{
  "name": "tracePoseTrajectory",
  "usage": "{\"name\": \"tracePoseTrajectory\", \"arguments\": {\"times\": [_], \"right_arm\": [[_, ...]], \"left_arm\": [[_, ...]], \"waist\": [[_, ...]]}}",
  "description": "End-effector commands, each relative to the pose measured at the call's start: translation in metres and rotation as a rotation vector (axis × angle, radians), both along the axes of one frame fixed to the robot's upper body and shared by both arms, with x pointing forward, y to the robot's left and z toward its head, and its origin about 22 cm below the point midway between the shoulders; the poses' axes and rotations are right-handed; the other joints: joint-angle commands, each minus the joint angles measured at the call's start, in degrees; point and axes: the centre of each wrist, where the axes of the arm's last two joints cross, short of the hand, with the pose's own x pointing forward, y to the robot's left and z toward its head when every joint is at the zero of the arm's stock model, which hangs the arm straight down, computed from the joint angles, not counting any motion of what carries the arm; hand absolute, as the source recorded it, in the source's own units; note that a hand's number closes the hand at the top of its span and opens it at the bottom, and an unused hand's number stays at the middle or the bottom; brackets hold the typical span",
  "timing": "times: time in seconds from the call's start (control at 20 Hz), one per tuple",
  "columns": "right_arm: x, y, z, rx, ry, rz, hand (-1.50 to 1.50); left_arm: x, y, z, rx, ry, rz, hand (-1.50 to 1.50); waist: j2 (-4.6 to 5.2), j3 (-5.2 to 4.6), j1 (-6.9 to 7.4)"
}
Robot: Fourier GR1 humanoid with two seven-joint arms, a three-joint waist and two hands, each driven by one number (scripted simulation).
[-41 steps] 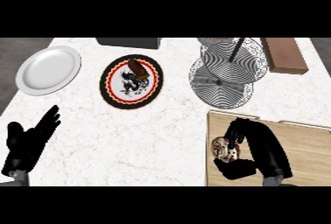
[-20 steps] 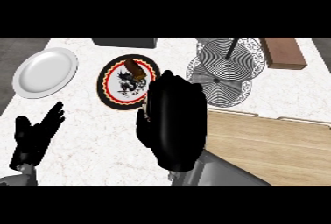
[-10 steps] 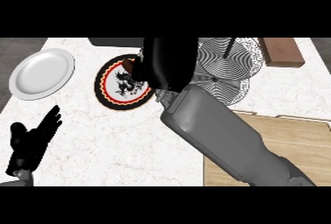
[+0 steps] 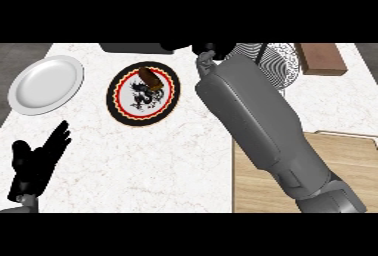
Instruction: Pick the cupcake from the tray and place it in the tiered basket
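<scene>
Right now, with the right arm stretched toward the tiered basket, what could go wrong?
The right hand is largely cut off at the view's top, so its hold cannot be checked. A brown thing lies on the patterned plate; if that is the cupcake, it missed. The forearm may nudge the tiered basket.

The right forearm (image 4: pixel 273 130) slants across the tiered basket (image 4: pixel 284 62), blocking it from the near side; bare marble counter (image 4: pixel 148 160) lies open left of the wooden tray (image 4: pixel 347 165).
</scene>
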Motion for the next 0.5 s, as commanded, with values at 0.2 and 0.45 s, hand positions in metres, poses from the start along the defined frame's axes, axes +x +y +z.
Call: {"name": "tracePoseTrajectory", "arguments": {"times": [0.2,0.45], "right_arm": [[0.048,-0.048,-0.022,-0.462,0.031,-0.133,1.50],[0.065,-0.071,0.019,-0.628,0.050,-0.160,1.50]], "left_arm": [[0.000,0.009,0.006,0.007,-0.004,0.017,0.00],[-0.005,0.019,0.012,0.030,-0.016,0.017,0.00]], "waist": [[-0.42,-0.44,-1.31],[-0.07,-0.06,0.08]]}}
